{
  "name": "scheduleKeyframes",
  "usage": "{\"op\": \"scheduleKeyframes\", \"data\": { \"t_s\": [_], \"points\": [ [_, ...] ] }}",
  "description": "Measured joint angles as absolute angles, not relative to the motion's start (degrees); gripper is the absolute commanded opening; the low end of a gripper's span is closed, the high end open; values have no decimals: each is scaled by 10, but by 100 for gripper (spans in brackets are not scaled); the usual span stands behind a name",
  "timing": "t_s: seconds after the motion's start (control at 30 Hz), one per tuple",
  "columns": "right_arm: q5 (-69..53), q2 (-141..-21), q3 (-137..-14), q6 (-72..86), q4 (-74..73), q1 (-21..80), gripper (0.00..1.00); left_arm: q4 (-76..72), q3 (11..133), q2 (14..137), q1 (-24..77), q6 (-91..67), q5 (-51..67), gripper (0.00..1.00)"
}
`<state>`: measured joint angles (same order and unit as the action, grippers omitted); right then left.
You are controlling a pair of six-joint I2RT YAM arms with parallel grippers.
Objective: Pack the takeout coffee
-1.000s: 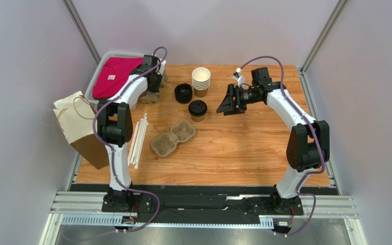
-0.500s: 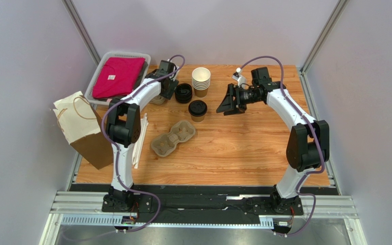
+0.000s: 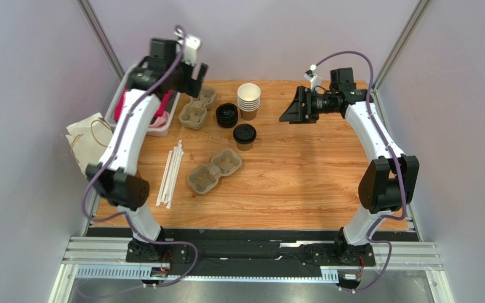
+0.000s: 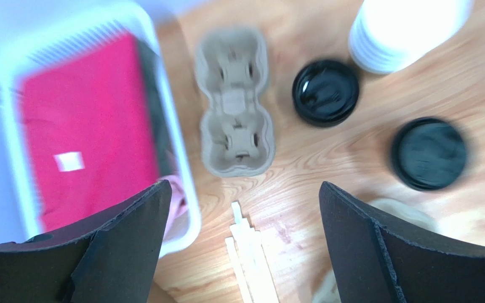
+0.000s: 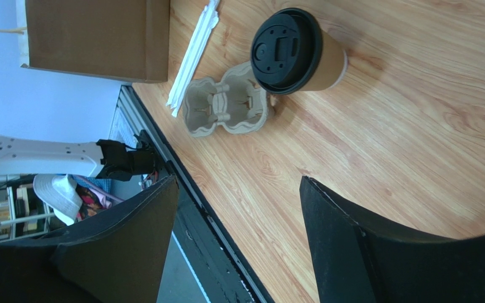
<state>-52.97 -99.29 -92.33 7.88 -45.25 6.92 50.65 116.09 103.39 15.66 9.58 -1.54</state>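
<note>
left claw: i'm holding my left claw (image 4: pixel 244 189) spread wide with nothing between the fingers. it's hanging high over the back-left corner and looking down at a slant.
right claw: my right claw (image 5: pixel 237 183) is standing open too, empty, hovering at the back right and pointing across toward the cup.
takeout coffee: the takeout coffee (image 3: pixel 244 136) is standing upright on the tabletop (image 3: pixel 302 177) with its black lid on, and neither claw is touching it.
neighbours: the loose lids (image 3: pixel 227 115) and the stack of cups (image 3: pixel 249 100) are sitting just behind it, apart from it. the near carrier (image 3: pixel 213 170) is lying just in front.
near carrier: both wells are facing up and empty. i'm judging it's lying there so the cup can drop straight in.
far carrier: the far carrier (image 4: pixel 235 110) is lying just beside the basket (image 4: pixel 185 189), also empty, probably a spare.
basket: it's holding a red cloth (image 4: pixel 80 145), which is looking unrelated to the task.
straws: the straws (image 3: pixel 170 173) are lying in a bundle between the near carrier and the paper bag (image 3: pixel 99 161).
paper bag: it's sitting at the left edge of the tabletop. i can't tell if the mouth is open. likely the final container.
step: i'm judging packing as not yet begun. my right claw is the one lined up on the cup, so i'm expecting a side grasp below the lid.
risk: the paper wall giving under a hard squeeze, the lid popping off, or the cup tipping.
</note>
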Motion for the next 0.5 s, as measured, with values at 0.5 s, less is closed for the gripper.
{"op": "scheduleKeyframes", "data": {
  "t_s": [0.5],
  "points": [
    [-503,-886,-884,28,-505,17,77,614,1099,599,-67,91,23,94]
  ]
}}
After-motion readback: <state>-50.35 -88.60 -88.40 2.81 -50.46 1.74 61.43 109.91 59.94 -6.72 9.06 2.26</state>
